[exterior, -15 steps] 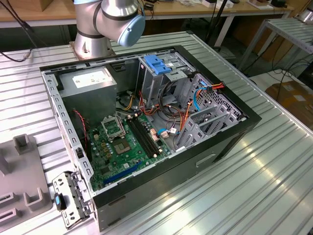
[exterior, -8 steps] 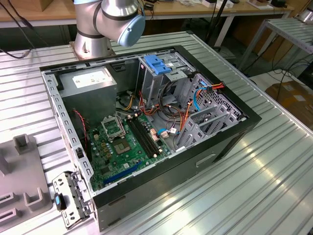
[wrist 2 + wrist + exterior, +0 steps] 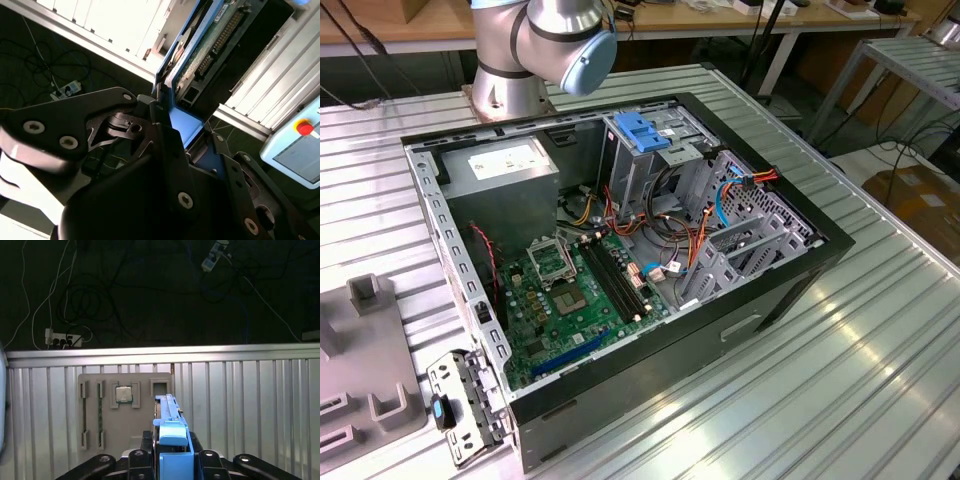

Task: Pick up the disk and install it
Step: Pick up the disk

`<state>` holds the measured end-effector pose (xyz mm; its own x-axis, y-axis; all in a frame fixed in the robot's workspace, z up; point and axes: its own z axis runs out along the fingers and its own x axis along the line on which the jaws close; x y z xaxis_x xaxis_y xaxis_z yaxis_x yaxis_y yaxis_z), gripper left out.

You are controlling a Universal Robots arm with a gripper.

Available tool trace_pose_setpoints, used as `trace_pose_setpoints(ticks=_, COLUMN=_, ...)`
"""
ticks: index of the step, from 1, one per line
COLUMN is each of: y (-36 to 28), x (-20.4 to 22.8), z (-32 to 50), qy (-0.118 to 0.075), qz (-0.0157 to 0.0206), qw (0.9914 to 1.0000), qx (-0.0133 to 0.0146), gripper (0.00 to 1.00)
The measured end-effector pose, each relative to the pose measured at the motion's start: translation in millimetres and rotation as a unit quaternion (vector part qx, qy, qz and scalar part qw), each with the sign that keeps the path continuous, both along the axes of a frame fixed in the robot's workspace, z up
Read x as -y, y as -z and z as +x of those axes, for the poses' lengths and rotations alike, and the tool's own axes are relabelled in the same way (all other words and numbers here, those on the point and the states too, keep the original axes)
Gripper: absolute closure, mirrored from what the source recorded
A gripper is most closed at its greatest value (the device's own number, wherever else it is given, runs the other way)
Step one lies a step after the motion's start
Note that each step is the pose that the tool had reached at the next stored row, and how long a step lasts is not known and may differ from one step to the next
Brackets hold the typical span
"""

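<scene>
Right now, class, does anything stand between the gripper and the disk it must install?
Nothing does: in both wrist views the gripper is shut on the disk, at its blue side rail. Whether the way to the drive cage in the computer case is free cannot be told.

Desk [image 3: 880, 380]: ribbed bare metal, shiny. Computer case [image 3: 650, 395]: matt black outside, dull grey metal inside. Disk [image 3: 173, 440]: smooth blue plastic rail. Tray [image 3: 127, 430]: matt grey plastic, smooth.

Ribbed metal table [image 3: 880, 380]: open computer case [image 3: 620, 405], grey tray [image 3: 370, 370].
</scene>
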<state>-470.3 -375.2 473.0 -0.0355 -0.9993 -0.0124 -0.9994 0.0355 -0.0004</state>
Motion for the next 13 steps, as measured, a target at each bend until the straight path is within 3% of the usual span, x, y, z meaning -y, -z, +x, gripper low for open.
trace_pose_setpoints(ticks=7, y=-18.5, x=0.0, z=0.0, qy=0.000, qz=0.0001, qw=1.00000, qx=-0.0001, gripper=0.63)
trace_pose_setpoints(ticks=13, y=-21.5, x=0.0, z=0.0, qy=0.000, qz=0.0001, qw=1.00000, qx=0.0000, gripper=0.63)
